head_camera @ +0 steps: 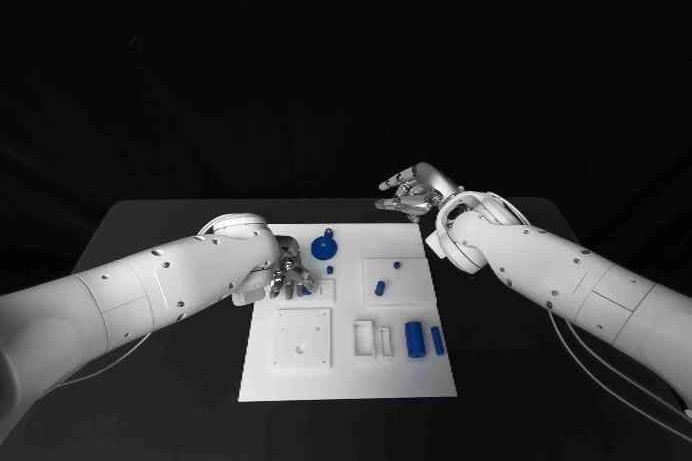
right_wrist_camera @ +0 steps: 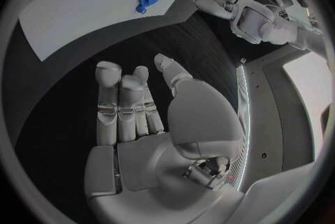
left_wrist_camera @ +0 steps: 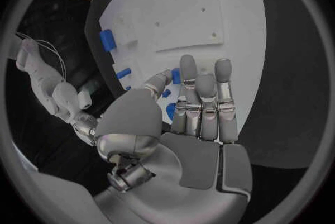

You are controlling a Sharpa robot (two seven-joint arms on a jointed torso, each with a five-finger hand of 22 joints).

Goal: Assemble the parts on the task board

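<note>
Parts lie scattered over the white task board (head_camera: 346,371) in the middle of the black table (head_camera: 144,231): a round blue disc with a small tab (head_camera: 326,247) near the board's far edge, a tiny blue piece (head_camera: 330,270) just below it, two small blue pegs (head_camera: 381,286) toward the middle right, and two blue cylinders (head_camera: 415,337) lying side by side at the right edge beside a pair of white slotted blocks (head_camera: 374,339). A square raised plate (head_camera: 304,337) sits on the near left of the board. The left hand (head_camera: 286,279) hovers low over the board's far-left part, fingers pointing toward the centre; in its wrist view the fingers (left_wrist_camera: 202,101) are straight and close together with the thumb (left_wrist_camera: 159,81) set apart, and a small blue piece sits between the thumb and index fingertips (a few small blue pieces show just beyond the fingertips, though I cannot tell whether any is touched). The right hand (head_camera: 414,194) is lifted off the board past its far right corner, above the bare table; its fingers (right_wrist_camera: 122,104) are loosely extended, the thumb (right_wrist_camera: 171,70) apart, palm empty.
</note>
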